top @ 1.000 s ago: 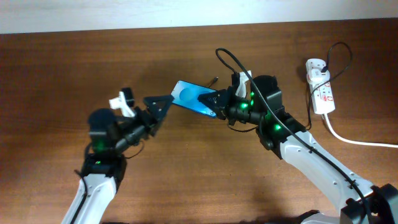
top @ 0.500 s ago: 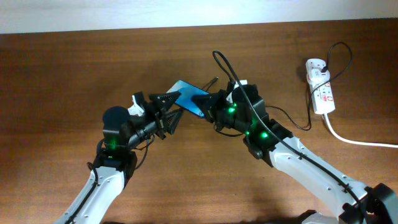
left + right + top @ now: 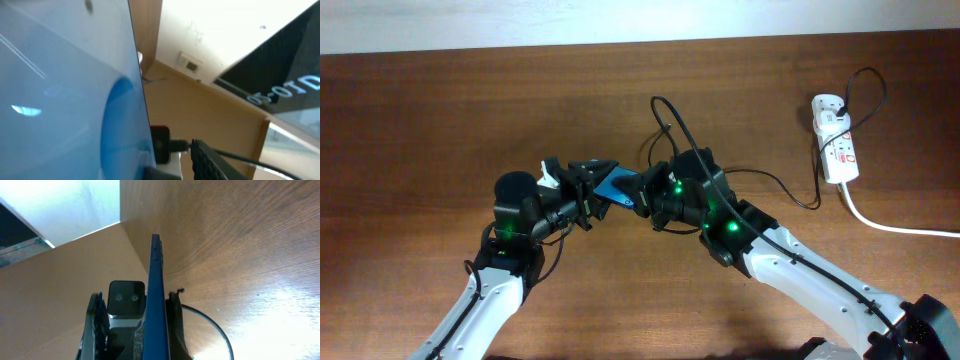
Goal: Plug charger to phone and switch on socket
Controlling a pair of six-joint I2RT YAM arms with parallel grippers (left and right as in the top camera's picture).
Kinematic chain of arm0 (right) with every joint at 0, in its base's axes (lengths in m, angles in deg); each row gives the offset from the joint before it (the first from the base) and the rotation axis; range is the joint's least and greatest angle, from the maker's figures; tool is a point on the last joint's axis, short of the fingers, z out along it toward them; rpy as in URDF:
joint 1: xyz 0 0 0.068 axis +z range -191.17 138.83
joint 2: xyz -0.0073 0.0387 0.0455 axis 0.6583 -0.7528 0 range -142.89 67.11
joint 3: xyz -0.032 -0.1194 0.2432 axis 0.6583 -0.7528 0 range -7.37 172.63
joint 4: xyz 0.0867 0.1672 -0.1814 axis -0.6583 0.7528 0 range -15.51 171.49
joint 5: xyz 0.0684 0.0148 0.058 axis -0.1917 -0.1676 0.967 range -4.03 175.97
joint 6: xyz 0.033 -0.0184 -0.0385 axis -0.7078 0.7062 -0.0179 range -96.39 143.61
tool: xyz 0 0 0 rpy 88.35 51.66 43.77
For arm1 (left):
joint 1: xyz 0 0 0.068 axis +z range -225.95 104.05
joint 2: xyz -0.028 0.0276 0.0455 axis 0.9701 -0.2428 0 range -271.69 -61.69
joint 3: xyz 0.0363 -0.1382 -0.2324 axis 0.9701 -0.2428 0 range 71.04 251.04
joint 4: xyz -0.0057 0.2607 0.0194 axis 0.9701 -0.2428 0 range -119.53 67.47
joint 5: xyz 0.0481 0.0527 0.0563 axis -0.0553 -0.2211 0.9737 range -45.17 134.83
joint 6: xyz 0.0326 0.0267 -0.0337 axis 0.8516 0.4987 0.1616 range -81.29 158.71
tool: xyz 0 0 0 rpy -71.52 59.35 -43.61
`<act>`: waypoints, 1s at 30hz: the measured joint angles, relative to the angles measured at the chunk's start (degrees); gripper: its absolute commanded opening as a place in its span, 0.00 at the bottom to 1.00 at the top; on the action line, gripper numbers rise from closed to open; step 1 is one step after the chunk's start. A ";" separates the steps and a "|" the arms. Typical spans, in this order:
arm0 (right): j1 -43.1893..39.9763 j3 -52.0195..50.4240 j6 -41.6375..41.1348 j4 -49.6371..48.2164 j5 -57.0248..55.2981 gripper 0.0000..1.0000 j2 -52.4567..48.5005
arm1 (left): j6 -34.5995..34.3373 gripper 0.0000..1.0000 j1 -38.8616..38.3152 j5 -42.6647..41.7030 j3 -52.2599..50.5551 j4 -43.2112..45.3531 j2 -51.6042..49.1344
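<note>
Roughly left-right, long axis of phone (image 3: 617, 186)

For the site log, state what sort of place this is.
Likely an indoor lab or office workbench: a brown wooden table against a pale wall, a white power strip, and a phone held by the right gripper.

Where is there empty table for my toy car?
Bare: the whole left end of the table, and the near middle in front of the phone. Crowded: the centre, where the left gripper and right gripper meet at the phone, and the right end, around the socket and white cord.
</note>
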 measured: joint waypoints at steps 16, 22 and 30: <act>-1.88 0.00 0.63 -0.31 5.95 0.04 0.00 | 1.16 0.17 0.35 1.81 0.07 -3.65 -0.04; -2.32 0.17 -0.42 -1.31 6.03 0.13 0.02 | -1.14 0.00 0.37 1.84 -0.07 -0.44 -0.07; -2.34 0.48 4.83 4.04 5.77 0.40 0.02 | 1.38 0.00 0.37 0.72 -0.48 -1.68 -0.52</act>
